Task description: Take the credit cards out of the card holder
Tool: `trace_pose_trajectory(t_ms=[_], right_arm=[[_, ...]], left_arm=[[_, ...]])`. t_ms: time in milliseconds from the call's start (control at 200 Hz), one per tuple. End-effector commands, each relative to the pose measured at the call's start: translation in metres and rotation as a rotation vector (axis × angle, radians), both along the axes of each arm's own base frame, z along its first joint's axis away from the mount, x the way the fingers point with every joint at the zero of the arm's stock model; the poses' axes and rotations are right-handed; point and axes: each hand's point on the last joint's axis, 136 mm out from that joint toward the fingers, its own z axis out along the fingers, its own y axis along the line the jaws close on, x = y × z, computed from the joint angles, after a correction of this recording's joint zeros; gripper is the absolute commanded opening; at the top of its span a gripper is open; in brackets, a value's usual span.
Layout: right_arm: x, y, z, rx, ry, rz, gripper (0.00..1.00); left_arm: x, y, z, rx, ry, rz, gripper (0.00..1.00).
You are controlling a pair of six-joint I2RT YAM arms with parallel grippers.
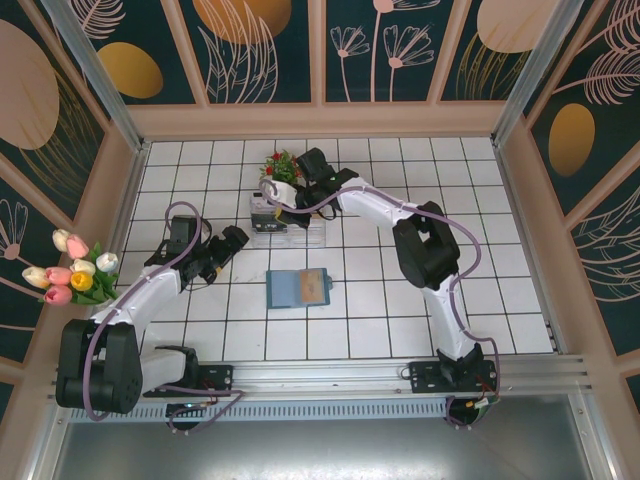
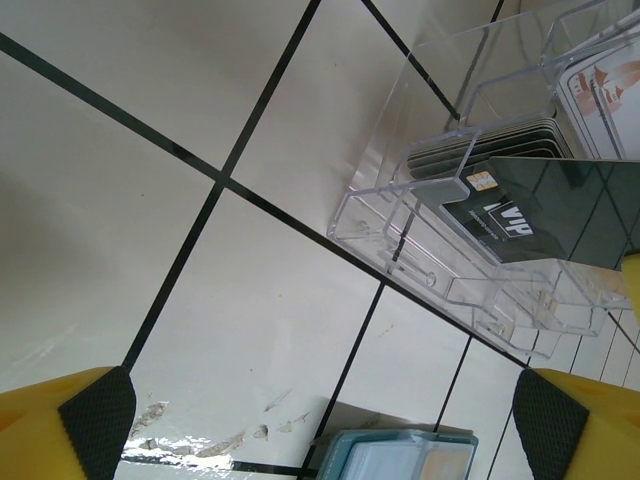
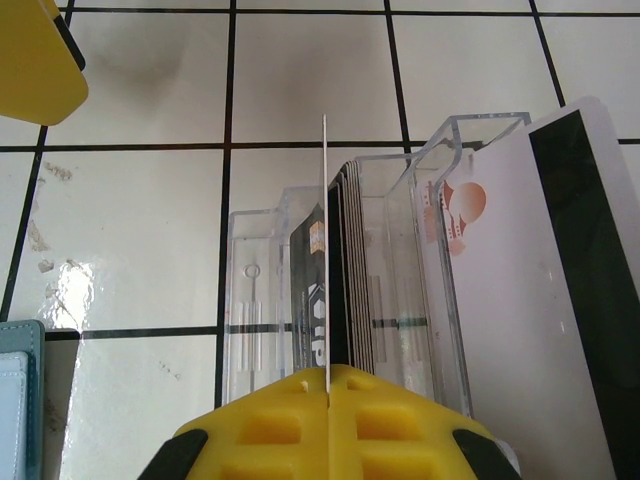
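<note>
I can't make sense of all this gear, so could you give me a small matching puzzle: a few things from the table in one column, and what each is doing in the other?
Things:
1. left gripper
2. right gripper
3. card holder
4. black VIP card

States:
A. lies flat on the tiles
B. shut on a thin card, seen edge-on
C. sits in the clear rack
D. open, holding nothing

Pairs: 1-D, 2-B, 3-A, 4-C.
</note>
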Motion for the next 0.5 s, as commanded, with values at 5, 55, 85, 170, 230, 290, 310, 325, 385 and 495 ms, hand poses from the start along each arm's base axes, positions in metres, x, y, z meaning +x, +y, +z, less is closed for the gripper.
trace_pose_trajectory(t_ms=[5, 55, 85, 170, 230, 290, 310, 325, 385, 495], right_arm=[[0.000, 0.003, -0.009, -0.036, -0.022, 0.020, 0.00], [0.001, 0.003, -0.011, -0.045, -0.028, 0.016, 0.00], [0.002, 0.003, -0.011, -0.046, -0.032, 0.012, 0.00], [0.003, 0.003, -0.009, -0.049, -0.046, 0.007, 0.02], [0.004, 0.004, -0.007, -0.051, -0.055, 0.003, 0.05], [0.004, 0.004, -0.006, -0.055, -0.065, -0.001, 0.08], [0.005, 0.004, -0.005, -0.054, -0.069, -0.003, 0.08], [0.004, 0.004, -0.005, -0.054, -0.071, -0.004, 0.09], [0.005, 0.005, -0.001, -0.050, -0.083, -0.007, 0.11], [0.006, 0.007, 0.004, -0.041, -0.096, -0.016, 0.14]], left_arm=[[0.002, -0.001, 0.003, -0.010, -0.022, -0.019, 0.99], [0.001, -0.002, 0.003, -0.011, -0.023, -0.022, 0.99], [0.001, -0.002, 0.003, -0.010, -0.022, -0.024, 0.99], [0.000, -0.002, 0.002, -0.010, -0.021, -0.024, 0.98], [0.001, -0.002, 0.003, -0.011, -0.023, -0.023, 0.99], [0.000, -0.002, 0.002, -0.013, -0.021, -0.024, 0.99], [0.000, -0.002, 0.003, -0.013, -0.023, -0.024, 0.98], [0.000, -0.002, 0.002, -0.014, -0.022, -0.025, 0.98], [0.000, -0.002, 0.003, -0.014, -0.023, -0.023, 0.99], [0.000, -0.002, 0.003, -0.015, -0.026, -0.027, 0.99]])
